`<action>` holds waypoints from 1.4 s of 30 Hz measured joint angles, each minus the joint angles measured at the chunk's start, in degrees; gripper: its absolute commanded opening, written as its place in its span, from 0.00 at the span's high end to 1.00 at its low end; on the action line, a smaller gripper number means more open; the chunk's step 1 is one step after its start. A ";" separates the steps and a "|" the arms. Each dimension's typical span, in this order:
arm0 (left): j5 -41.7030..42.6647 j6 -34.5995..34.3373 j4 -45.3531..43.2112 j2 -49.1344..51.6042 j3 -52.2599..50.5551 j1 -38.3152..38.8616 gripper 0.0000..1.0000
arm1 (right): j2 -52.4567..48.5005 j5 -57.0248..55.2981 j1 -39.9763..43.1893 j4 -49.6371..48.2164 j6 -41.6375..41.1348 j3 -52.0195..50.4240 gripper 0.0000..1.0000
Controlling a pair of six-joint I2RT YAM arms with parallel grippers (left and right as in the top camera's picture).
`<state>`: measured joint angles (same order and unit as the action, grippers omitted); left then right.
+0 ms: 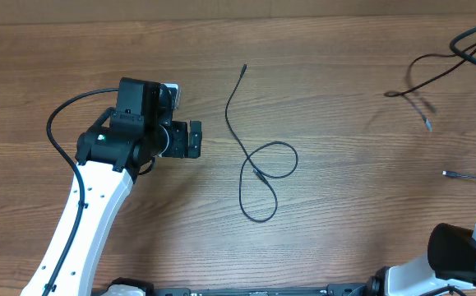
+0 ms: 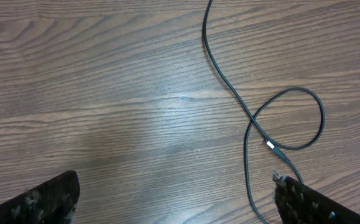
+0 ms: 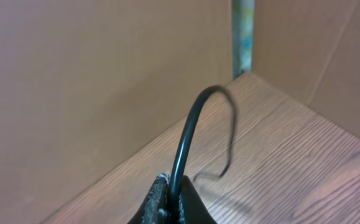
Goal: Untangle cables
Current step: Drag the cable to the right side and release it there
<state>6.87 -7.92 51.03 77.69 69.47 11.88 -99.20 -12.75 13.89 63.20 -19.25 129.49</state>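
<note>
Centre frame, a looped cable (image 2: 254, 119) lies in one crossed coil on the wooden table (image 1: 344, 238), just right of the left gripper (image 1: 194, 140), jaws wide and empty. The right gripper (image 3: 170, 202), bottom of its wrist view, pinches a second cable (image 3: 186, 143). Likely best: grasp the free end clear of the crossing, draw outward slowly so the loop opens.

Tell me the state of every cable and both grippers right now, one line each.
looped cable: lying loose, one loop crossing itself, not gripped.
held cable: pinched in the right gripper, arching up from it.
left gripper: open, empty.
right gripper: shut on the held cable.
</note>
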 measured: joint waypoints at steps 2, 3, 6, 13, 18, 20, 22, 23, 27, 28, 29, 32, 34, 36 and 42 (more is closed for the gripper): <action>0.00 0.00 0.00 0.02 0.02 0.00 0.00 | -0.02 1.95 0.00 1.18 -0.07 0.00 0.96; 0.00 0.00 0.00 0.00 0.00 0.00 0.00 | -0.02 2.47 0.00 1.33 -0.09 0.00 0.96; 0.00 0.00 0.00 0.02 0.02 0.00 0.00 | -0.02 5.95 0.00 1.92 -0.22 0.00 0.96; 0.00 0.00 0.00 0.02 0.00 0.00 0.00 | -0.02 11.93 0.00 2.45 -0.46 0.00 0.96; 0.00 0.00 0.00 0.02 0.00 0.00 0.00 | -0.02 11.74 0.02 2.45 -2.23 0.00 0.96; 0.00 0.00 0.00 0.02 0.00 0.00 0.00 | -0.02 8.79 0.35 2.38 -4.22 0.00 0.96; 0.00 0.00 0.00 0.02 0.00 0.00 0.00 | -0.02 5.73 1.46 2.38 -5.64 0.00 0.96; 0.00 0.00 0.00 0.02 0.00 0.00 0.00 | -0.02 4.09 2.36 2.40 -6.25 0.00 0.96; 0.00 0.00 0.00 0.00 0.00 0.00 0.00 | -0.81 -2.58 7.50 2.86 -7.52 0.00 0.96; 0.00 0.00 0.00 0.02 0.00 0.00 0.01 | -1.73 -3.50 9.25 3.76 -7.74 0.02 0.96; 0.00 0.00 0.00 0.00 0.02 0.00 0.00 | -2.23 -4.00 10.05 4.11 -7.78 0.02 0.96; 0.00 0.00 -0.02 0.02 0.00 0.00 0.00 | -6.60 -5.33 14.43 4.44 -7.76 0.04 0.96; 0.02 0.00 0.00 0.00 0.00 0.00 0.00 | -10.67 -5.70 17.35 4.46 -7.80 0.04 0.96; 0.00 0.00 0.00 0.02 0.00 0.00 0.00 | -14.60 -5.73 20.06 4.37 -7.80 0.04 0.96; 0.00 0.00 0.00 0.02 0.00 0.00 0.00 | -24.17 -5.46 29.07 4.68 -8.24 0.04 0.96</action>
<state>6.87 -7.92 51.03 77.71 69.47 11.88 -123.37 -18.22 42.96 67.88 -27.49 129.54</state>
